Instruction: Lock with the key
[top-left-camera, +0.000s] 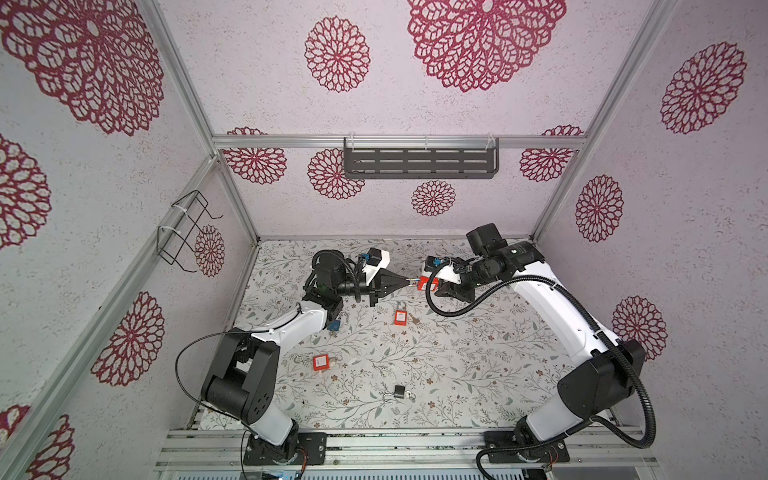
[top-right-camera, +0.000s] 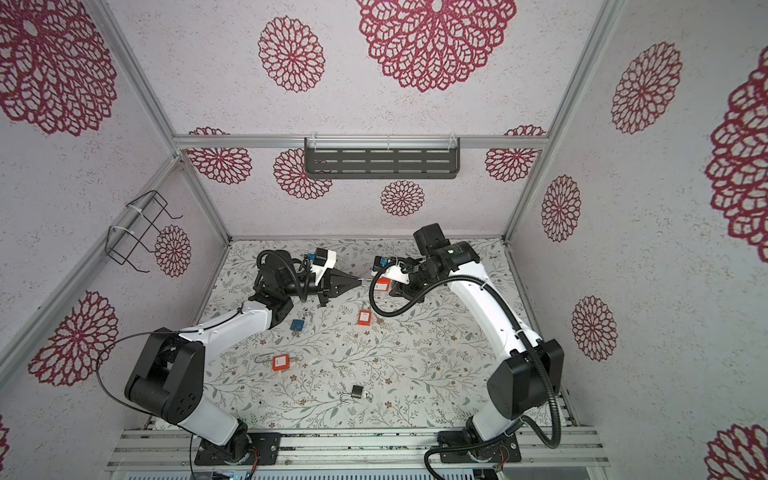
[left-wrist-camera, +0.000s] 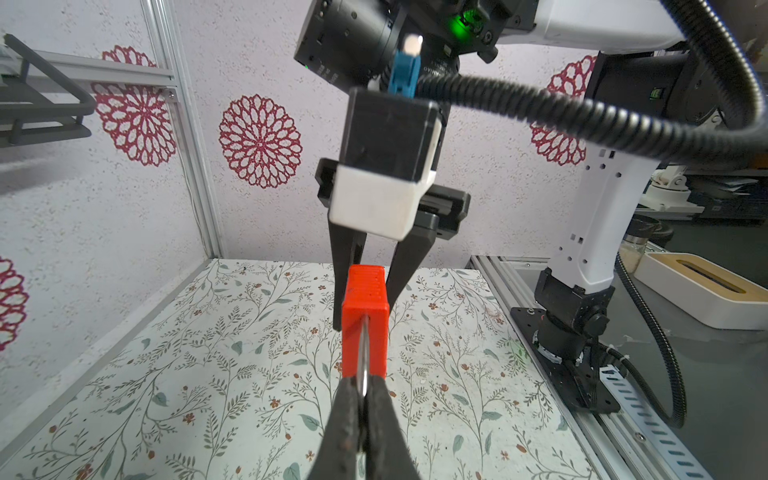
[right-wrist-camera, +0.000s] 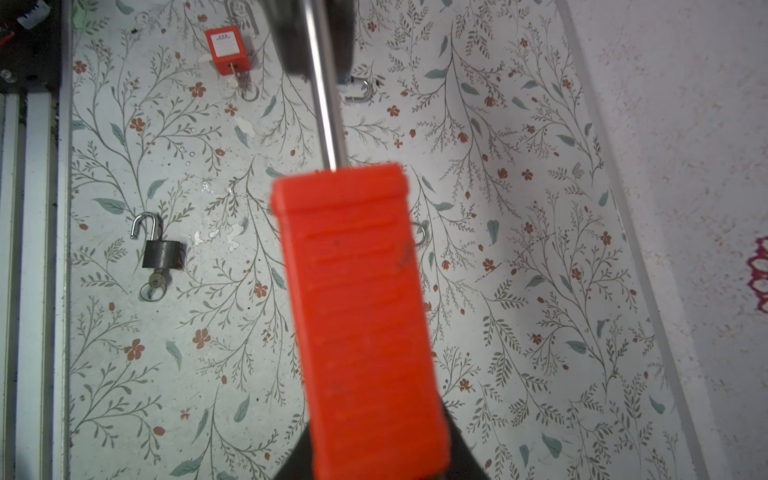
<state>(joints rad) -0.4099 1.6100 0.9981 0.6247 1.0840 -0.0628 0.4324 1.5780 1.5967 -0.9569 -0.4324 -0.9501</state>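
Reaching in from either side, the left arm (top-left-camera: 291, 322) and the right arm (top-left-camera: 552, 299) bend at the elbow and stretch roughly level toward each other. They meet in the air above the rear middle of the floral table (top-left-camera: 457, 365).

Five padlocks are in view: three red, one blue, one black. The red padlock (right-wrist-camera: 361, 311) is held up between the two grippers. The left gripper (left-wrist-camera: 363, 390) is fully closed, pinching the steel shackle (right-wrist-camera: 326, 104). The right gripper (left-wrist-camera: 362, 311) is narrowly parted, with one finger against each side of the red body.

On the table lie a second red padlock (top-left-camera: 400, 318) near the middle and a third red padlock (top-left-camera: 321, 362) nearer the left arm. The blue padlock (top-right-camera: 297, 325) lies just beside that arm. The black padlock (top-left-camera: 399, 390) lies toward the front, its shackle swung open and a key (right-wrist-camera: 156, 279) in its base.
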